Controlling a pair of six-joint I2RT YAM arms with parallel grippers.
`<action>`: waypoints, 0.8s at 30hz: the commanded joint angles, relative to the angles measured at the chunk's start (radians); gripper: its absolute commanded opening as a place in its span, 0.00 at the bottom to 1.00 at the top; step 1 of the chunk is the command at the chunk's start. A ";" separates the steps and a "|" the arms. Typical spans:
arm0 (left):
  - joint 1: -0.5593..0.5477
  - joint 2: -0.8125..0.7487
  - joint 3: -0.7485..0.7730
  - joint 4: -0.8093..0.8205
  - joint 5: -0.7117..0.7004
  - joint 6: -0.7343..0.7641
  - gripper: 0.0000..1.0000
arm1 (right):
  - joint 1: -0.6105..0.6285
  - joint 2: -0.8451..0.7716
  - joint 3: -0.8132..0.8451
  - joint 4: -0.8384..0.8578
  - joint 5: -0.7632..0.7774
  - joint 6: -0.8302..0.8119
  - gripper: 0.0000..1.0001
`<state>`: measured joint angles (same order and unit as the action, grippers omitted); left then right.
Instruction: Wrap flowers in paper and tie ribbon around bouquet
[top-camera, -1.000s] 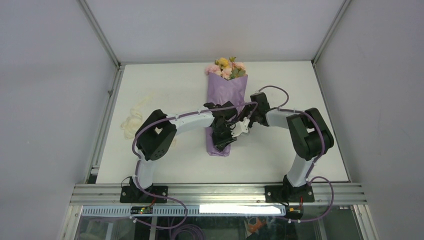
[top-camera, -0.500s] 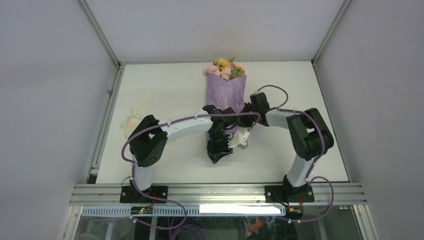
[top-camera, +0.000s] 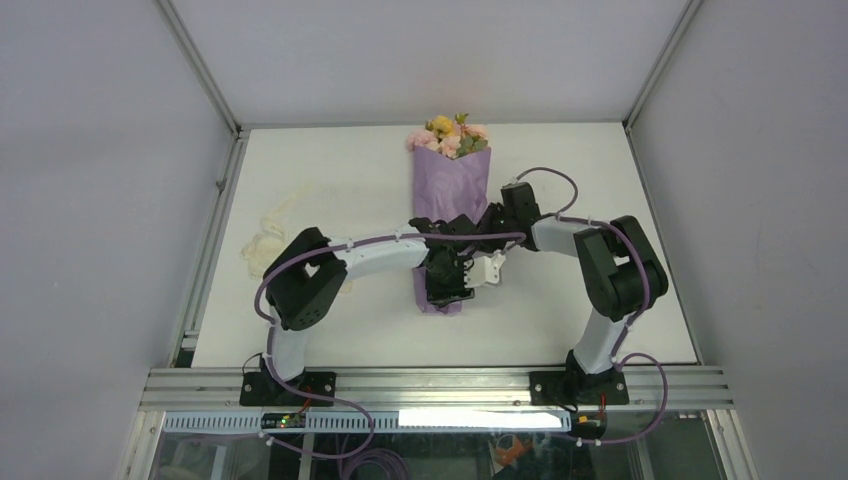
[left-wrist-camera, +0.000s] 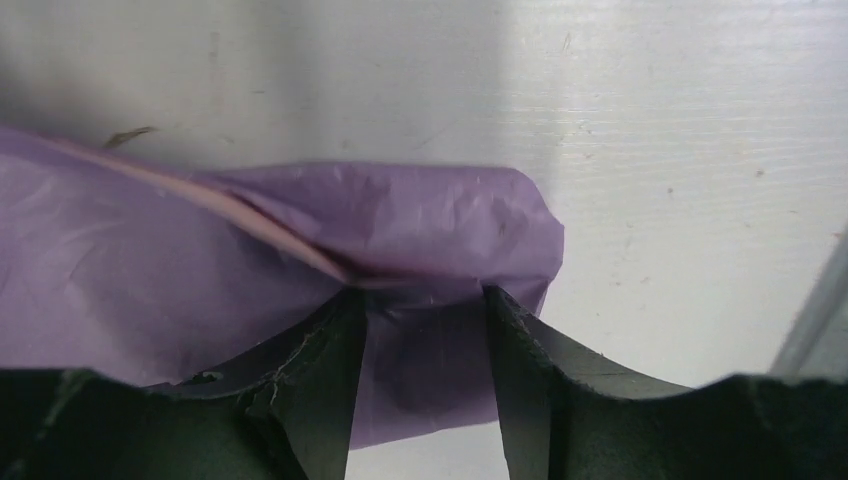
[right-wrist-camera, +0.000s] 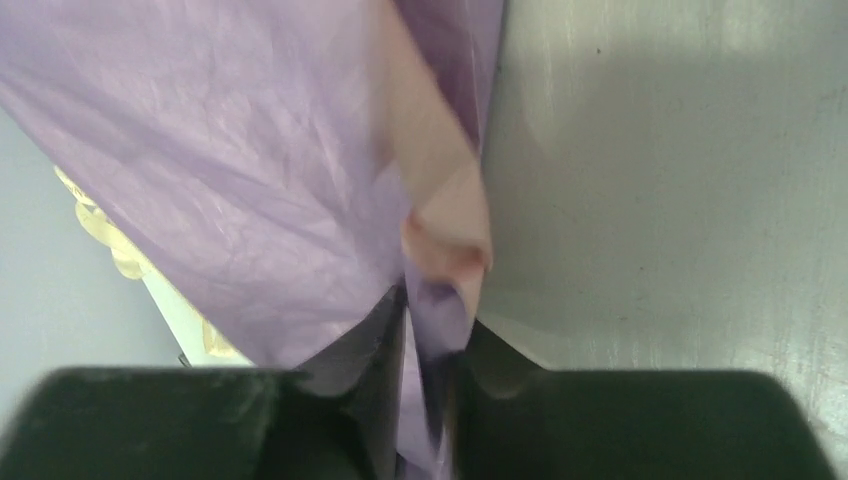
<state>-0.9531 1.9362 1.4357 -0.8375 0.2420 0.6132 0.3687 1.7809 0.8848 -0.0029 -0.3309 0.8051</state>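
Over at the 9 o'clock edge of the table (top-camera: 330, 170) lies the ribbon (top-camera: 265, 243), a limp cream heap well apart from everything else; it looks soft and floppy, so it is probably best pinched near one end rather than scooped up.

Toward the middle, the left gripper (left-wrist-camera: 425, 300) hangs over the near end of the bouquet (top-camera: 452, 190); its jaws stand about half apart, and the folded tail of the paper (left-wrist-camera: 300, 240) lies between and under them, loose rather than squeezed as far as the wrist view shows.

The bundle looks light and soft; the sheet is thin and crinkly, likely to spring open if released and to slide or tear if dragged; the blooms would crush; the safest hold is probably the narrow waist around the stems, toward 6 o'clock.

It lies flat at the table's centre; in the overhead view its long axis runs from 12 to 6 o'clock; the flowers (top-camera: 448, 138) point to 12 and the stem end to 6.

On its 3 o'clock flank, the right gripper (right-wrist-camera: 432, 300) has its jaws drawn almost together on a thin fold of the wrap's edge, where the pink underside shows.
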 joint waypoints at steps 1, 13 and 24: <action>-0.042 0.014 -0.067 0.116 -0.037 0.047 0.48 | -0.025 -0.027 0.046 0.012 -0.003 -0.022 0.36; -0.042 0.029 -0.155 0.112 -0.019 0.110 0.45 | -0.085 0.141 0.201 -0.074 -0.095 -0.139 0.71; -0.028 0.036 -0.152 0.112 -0.018 0.112 0.44 | -0.064 0.265 0.194 0.134 -0.161 -0.036 0.45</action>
<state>-0.9874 1.9358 1.3243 -0.7166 0.2100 0.6918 0.2935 1.9797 1.1175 0.0849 -0.5282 0.7387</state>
